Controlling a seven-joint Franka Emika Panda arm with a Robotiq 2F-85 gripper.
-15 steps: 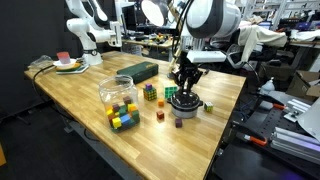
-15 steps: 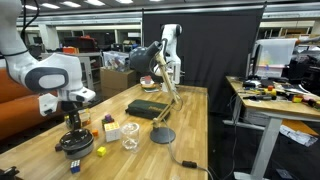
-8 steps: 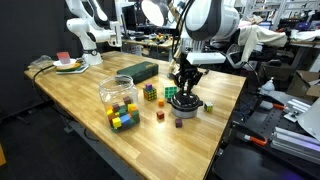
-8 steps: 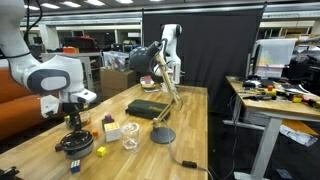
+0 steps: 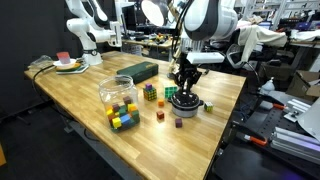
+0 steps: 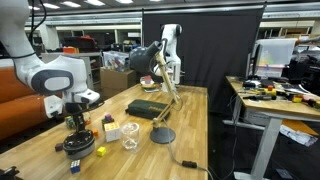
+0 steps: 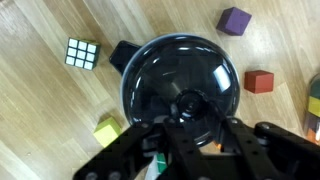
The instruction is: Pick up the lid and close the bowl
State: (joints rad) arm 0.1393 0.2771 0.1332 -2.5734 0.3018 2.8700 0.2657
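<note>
On the bowl [image 5: 188, 107], we find the lid [image 7: 180, 70] seated; end effector [image 7: 197, 128] grip indeterminable. We advise releasing gently, then withdrawing straight up.

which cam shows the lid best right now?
Wrist view: the lid is large and centred, its glossy dark top clear. In both exterior views it is only a small dark shape under the gripper.

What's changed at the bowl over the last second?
The gripper has lowered slightly at the lid, fingers most likely holding its knob. The lid stays seated on the bowl; the Rubik's cube and the clear container have not moved.
</note>
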